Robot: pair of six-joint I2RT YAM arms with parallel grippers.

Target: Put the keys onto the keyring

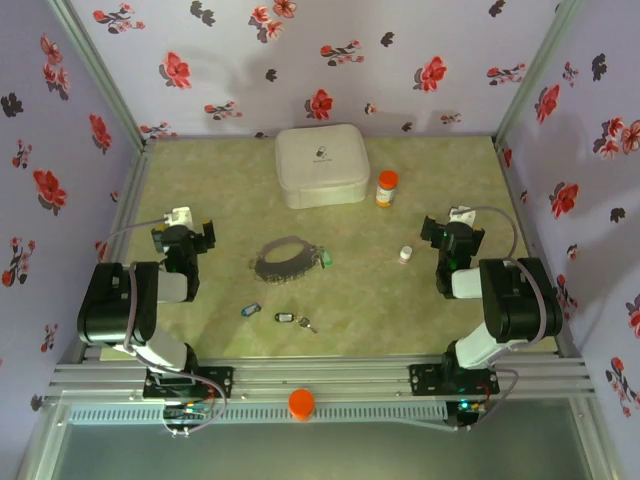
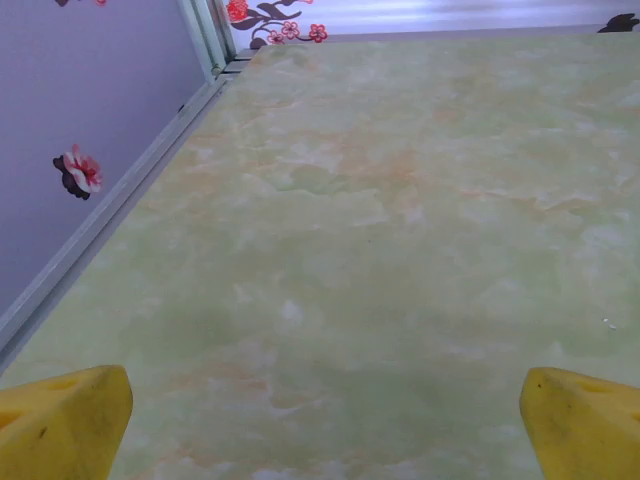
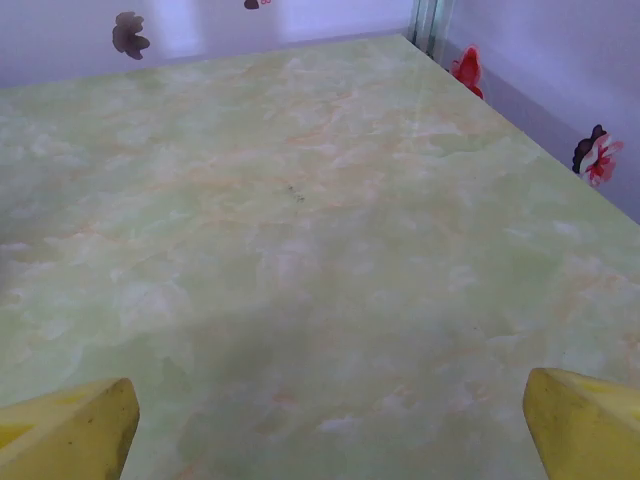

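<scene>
**While both hands gape, the keys lie loose**

Though the orange knob sits nearest on the front rail, the work lies beyond it: a blue-tagged key and a black-tagged key rest apart on the bench. Farther in, the left hand and right hand stand wide, holding nothing, their yellow fingertips far apart. Between them lies the keyring, a green-tagged key at its right edge. Right of the keyring is a small white cap; beyond are an orange pill bottle and a white square case.
</scene>
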